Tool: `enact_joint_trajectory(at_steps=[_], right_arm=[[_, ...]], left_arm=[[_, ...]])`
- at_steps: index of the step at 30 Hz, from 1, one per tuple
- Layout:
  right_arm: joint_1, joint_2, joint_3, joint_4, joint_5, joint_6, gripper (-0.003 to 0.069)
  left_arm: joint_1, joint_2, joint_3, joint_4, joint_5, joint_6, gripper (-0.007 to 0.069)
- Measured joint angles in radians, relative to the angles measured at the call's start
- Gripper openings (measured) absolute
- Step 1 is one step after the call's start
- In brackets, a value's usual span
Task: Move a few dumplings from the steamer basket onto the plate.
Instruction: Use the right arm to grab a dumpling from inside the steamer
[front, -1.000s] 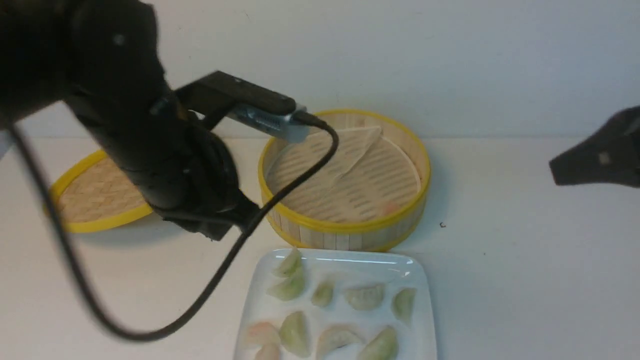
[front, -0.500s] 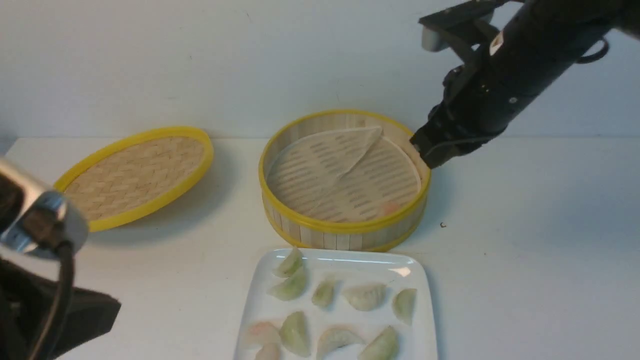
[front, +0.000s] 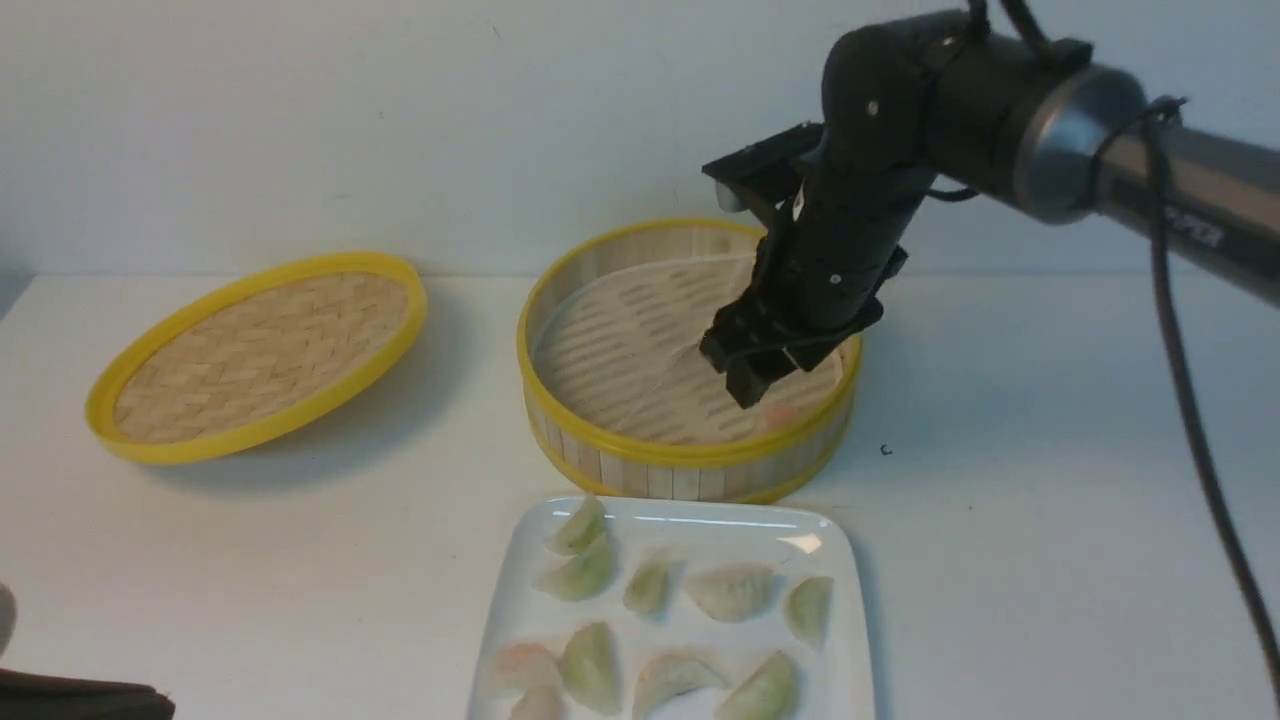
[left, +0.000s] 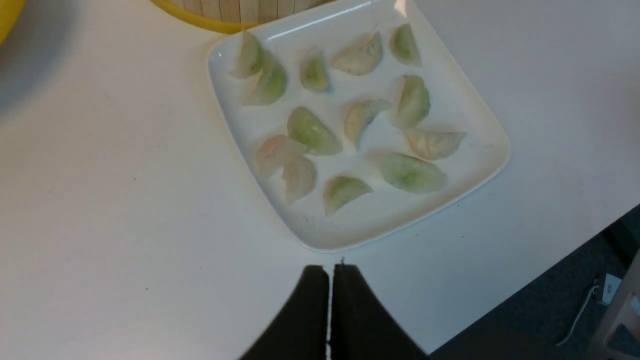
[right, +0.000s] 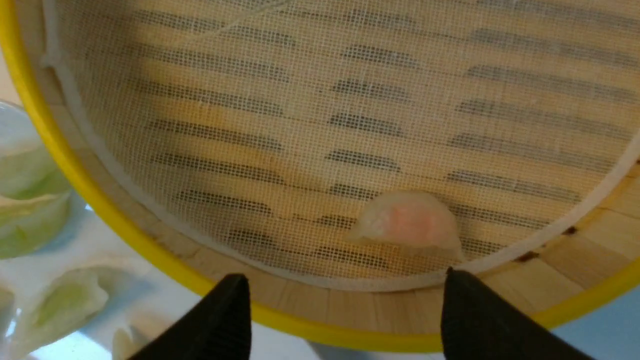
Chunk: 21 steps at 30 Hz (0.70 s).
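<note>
Lid (front: 256, 359): woven, yellow-rimmed; lies well to the left of the basket, tilted. Low risk; nothing near it.

Left gripper (left: 329, 270): fingertips together, nothing seen between them; off the plate's near side. Risk: slight, unless the arm swings in over the plate and crowds the other.

Plate (front: 835, 600): just in front of the basket, bearing green, whitish and two pinkish dumplings (left: 298, 178). Risk: a careless release could drop a new piece on those already there, which would likely stick together.

Steamer basket (front: 690, 455): upright, liner (right: 300, 115) inside. Risk: a finger catching the rim on the way down could shove the basket against the plate.

Last dumpling (right: 410, 222): pinkish, on the liner close to the basket's near wall, towards the right. Risk: the wall leaves little room, so one finger may land on the rim; damp skin may cling to the liner and tear or lift the cloth with it.

Right gripper (right: 345, 300): jaws wide, holding nothing, above the basket. Risk: closing too high would pinch only the thin edge, and the piece could slip out.
</note>
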Motion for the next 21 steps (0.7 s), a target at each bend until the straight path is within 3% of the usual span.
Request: enact_joint_trajectory(at_steps=[8,16,21], right_arm=[[0.010,0.088,-0.010,-0.122,-0.035,0.078,0.0501],[0.010,0.099,-0.010,-0.130,-0.044,0.082,0.0503],[0.010,0.101,-0.010,-0.131,-0.024,0.082,0.0435]], left_arm=[[0.000,0.000,0.000,0.019,0.020,0.000,-0.0006],[0.000,0.000,0.000,0.019,0.020,0.000,-0.0006],[0.000,0.000,0.000,0.019,0.020,0.000,-0.0006]])
